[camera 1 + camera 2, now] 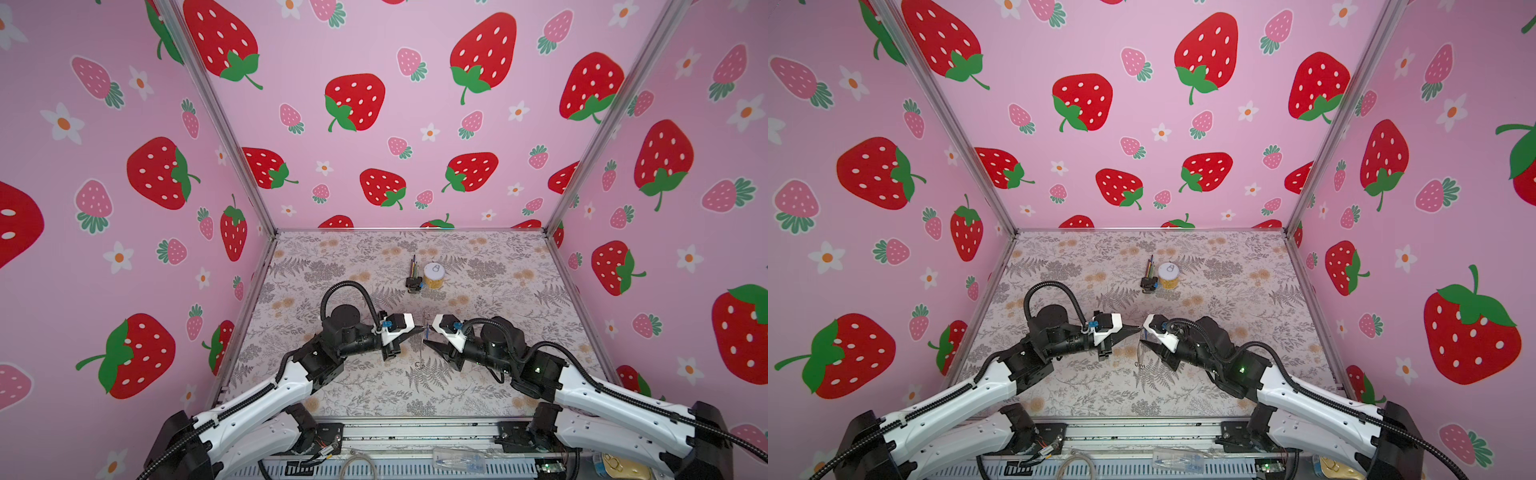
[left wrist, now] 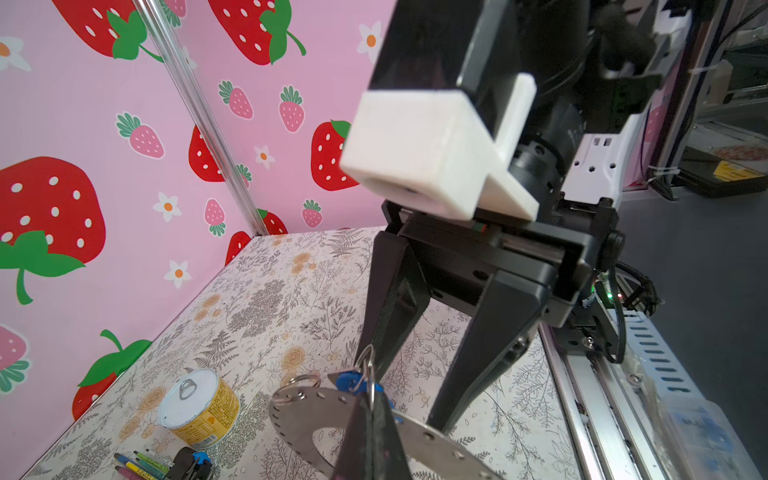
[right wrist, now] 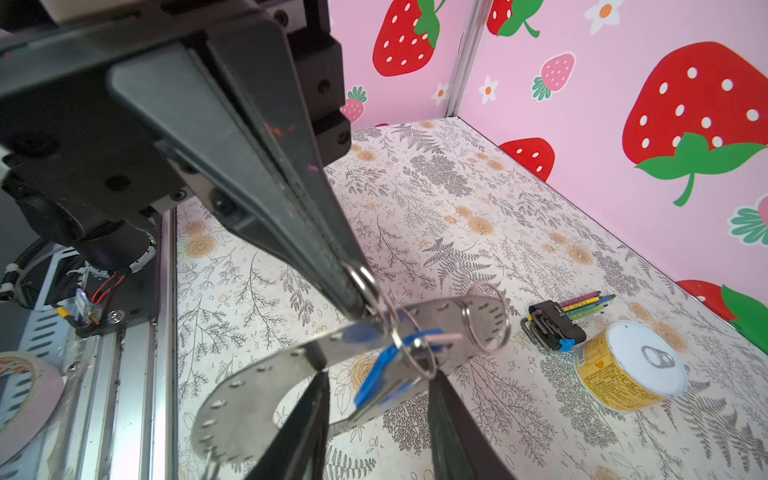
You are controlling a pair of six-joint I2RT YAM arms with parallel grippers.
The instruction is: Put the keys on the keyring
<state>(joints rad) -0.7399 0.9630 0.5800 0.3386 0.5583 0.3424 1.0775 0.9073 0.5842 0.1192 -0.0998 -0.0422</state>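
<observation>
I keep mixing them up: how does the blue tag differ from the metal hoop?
The blue tag is bright plastic; the metal hoop is dull grey. The tag is far smaller than the hoop. The tag is solid; the hoop is a holed band. Both hang in midair.

Both arms are reaching inward, meeting mid-scene above the counter. The left gripper point(image 1: 420, 330) is pinching fully closed. The right gripper point(image 1: 429, 336) is standing partly spread, tips facing left.

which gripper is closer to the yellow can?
Right, marginally. In both top views the left gripper and right gripper meet at the keyring, both well short of the can.
</observation>
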